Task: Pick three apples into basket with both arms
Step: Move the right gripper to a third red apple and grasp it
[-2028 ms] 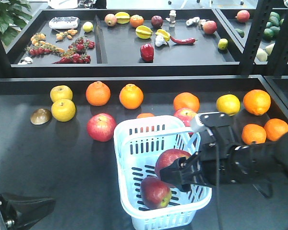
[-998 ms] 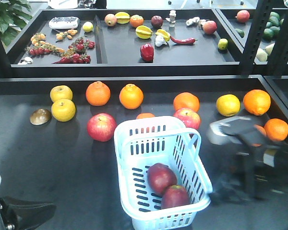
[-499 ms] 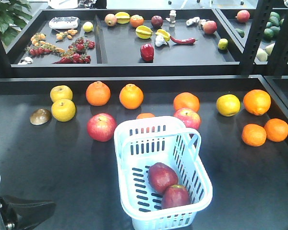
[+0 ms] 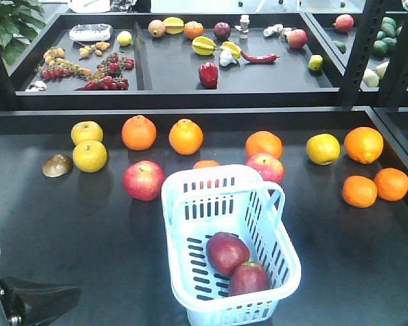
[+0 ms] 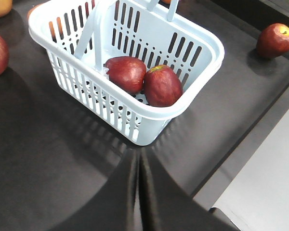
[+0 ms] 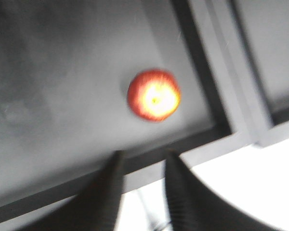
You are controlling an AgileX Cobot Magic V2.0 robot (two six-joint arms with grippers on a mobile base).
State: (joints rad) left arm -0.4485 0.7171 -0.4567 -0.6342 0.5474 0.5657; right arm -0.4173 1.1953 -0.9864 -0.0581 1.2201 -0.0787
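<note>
A pale blue-white slotted plastic basket (image 4: 190,204) sits on the dark tabletop (image 4: 68,231), holding two dark maroon-red apples (image 4: 227,252) touching each other. Round oranges (image 4: 139,132) and yellow fruit (image 4: 89,155) lie behind it. Only the left gripper's black jaws show here, at the lower left corner.

Mock grocery produce section: black tiered display shelves (image 4: 190,119) carrying loose round oranges (image 4: 139,132), with a pale blue slotted plastic shopping basket (image 4: 190,197).

- The right wrist view is blurred: a red apple (image 6: 154,95) at centre shows only as a glowing smear.
- The orange (image 4: 205,164) behind the basket (image 4: 221,178) is mostly hidden by its rim.
- The left arm (image 4: 27,299) is cut off at the front view's lower left.
</note>
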